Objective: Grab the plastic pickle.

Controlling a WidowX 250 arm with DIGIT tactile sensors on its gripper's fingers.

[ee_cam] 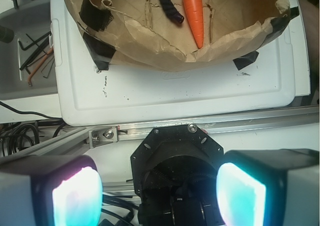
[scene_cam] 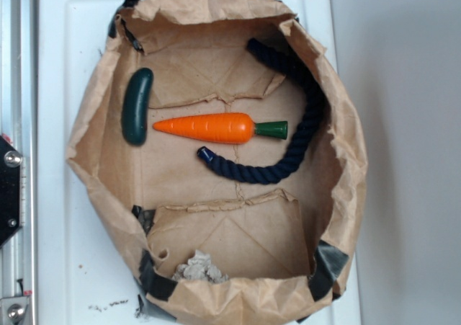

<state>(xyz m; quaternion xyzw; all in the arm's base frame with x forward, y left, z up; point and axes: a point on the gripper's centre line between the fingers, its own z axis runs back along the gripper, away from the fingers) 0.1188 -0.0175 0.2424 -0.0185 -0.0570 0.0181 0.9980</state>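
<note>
Reaching was the step in hand: your gripper (ee_cam: 159, 193) sat with its jaws wide apart and nothing between them, well short of the paper bag (scene_cam: 338, 195), out over the aluminium rail (ee_cam: 150, 131) at the edge of the white tray (ee_cam: 175, 95). The plastic pickle (scene_cam: 137, 106) lay flat on the bag floor at the left, just beside the tip of the orange carrot (scene_cam: 220, 127), apart from the navy rope (scene_cam: 288, 159). The wrist view didn't show the pickle; the crumpled bag wall hid it. My read: you needed to clear that wall first, come down from above, and set the pads (ee_cam: 77, 198) across the pickle's narrow width, offset away from the carrot tip so only the pickle got pinched.
</note>
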